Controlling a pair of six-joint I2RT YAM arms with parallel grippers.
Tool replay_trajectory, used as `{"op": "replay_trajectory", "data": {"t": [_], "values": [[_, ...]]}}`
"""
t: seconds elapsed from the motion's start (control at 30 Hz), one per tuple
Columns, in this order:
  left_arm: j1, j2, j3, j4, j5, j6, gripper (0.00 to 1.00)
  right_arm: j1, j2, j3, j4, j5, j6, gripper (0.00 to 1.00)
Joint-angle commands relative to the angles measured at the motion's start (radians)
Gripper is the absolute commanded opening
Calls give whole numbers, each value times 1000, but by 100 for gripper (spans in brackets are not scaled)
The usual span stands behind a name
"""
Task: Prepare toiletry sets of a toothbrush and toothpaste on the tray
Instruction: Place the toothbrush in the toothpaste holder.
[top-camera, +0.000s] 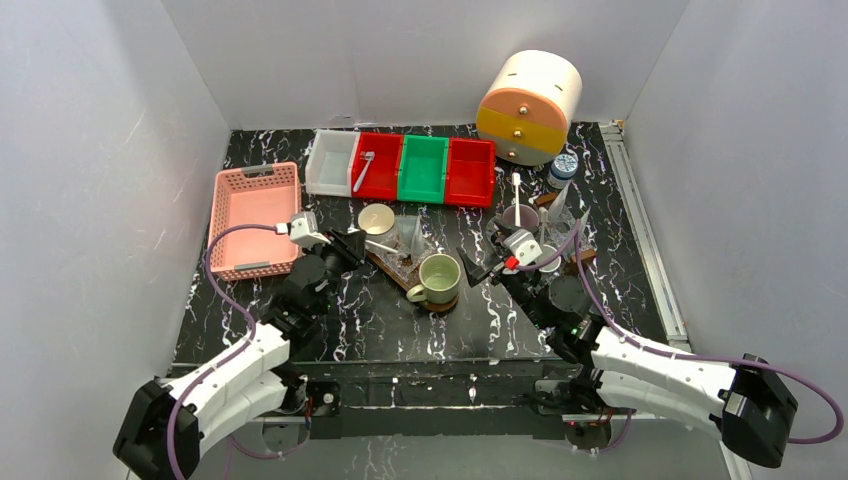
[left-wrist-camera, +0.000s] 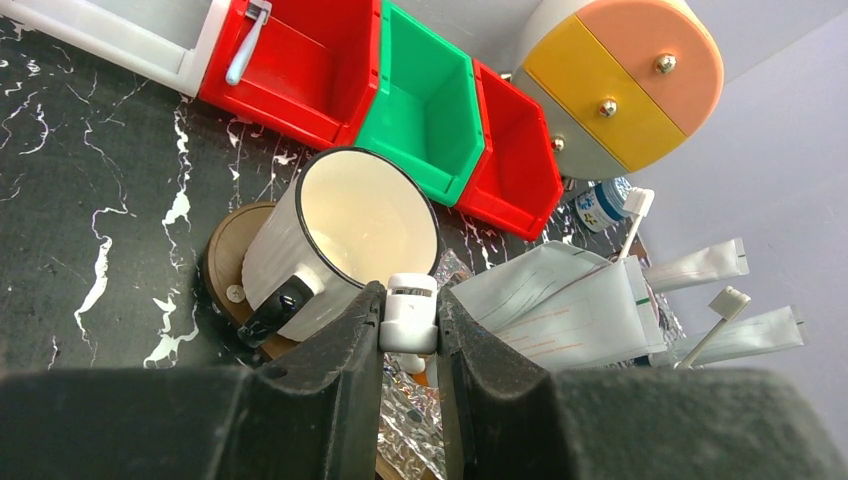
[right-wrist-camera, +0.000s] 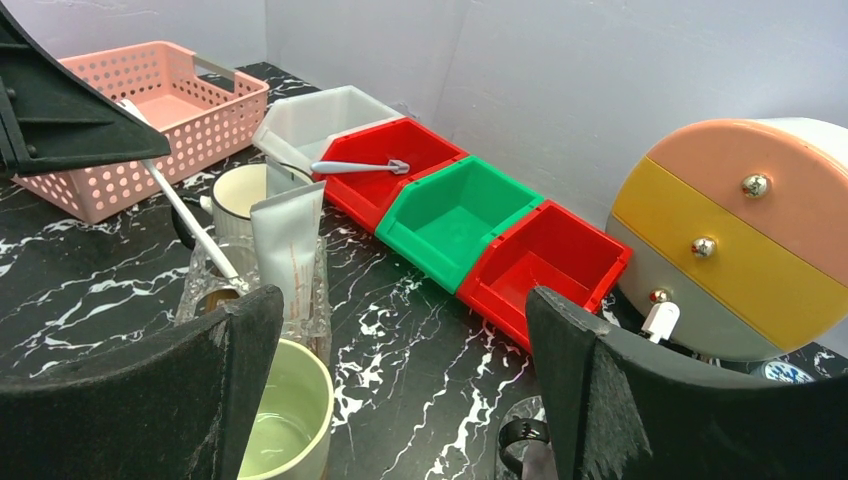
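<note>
The toothbrush (right-wrist-camera: 190, 220) is white, the table (top-camera: 400, 335) black veined white, basket (top-camera: 222, 220) pink.

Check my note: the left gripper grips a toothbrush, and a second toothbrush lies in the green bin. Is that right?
Not quite. The second item is a razor and lies in the red bin next to the white bin, not the green bin; the right wrist view shows it. The left gripper does grip a toothbrush.

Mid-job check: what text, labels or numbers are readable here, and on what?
Nothing is legible.
toothpaste tube: orange print, too blurred.
jar: blue-and-white label, too small.
toothbrush in the left gripper: faint marks, unreadable.
</note>
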Motion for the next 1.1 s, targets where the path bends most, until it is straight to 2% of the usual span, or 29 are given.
{"op": "replay_trajectory", "data": {"t": [0.0, 0.47, 0.67, 0.9, 1.07], "values": [[-3, 14, -13, 55, -22, -7, 2, -4, 3, -4, 62, -1, 13, 99], [-3, 78, -12, 92, 4, -9, 8, -6, 3, -8, 68, -8, 18, 99], [-3, 90, -13, 92, 8, -12, 16, -7, 1, -10, 70, -11, 19, 99], [-4, 65, -13, 72, -4, -7, 34, -10, -7, -11, 67, -15, 22, 99], [-4, 36, -9, 39, -10, -12, 41, -9, -11, -11, 67, -15, 24, 99]]}}
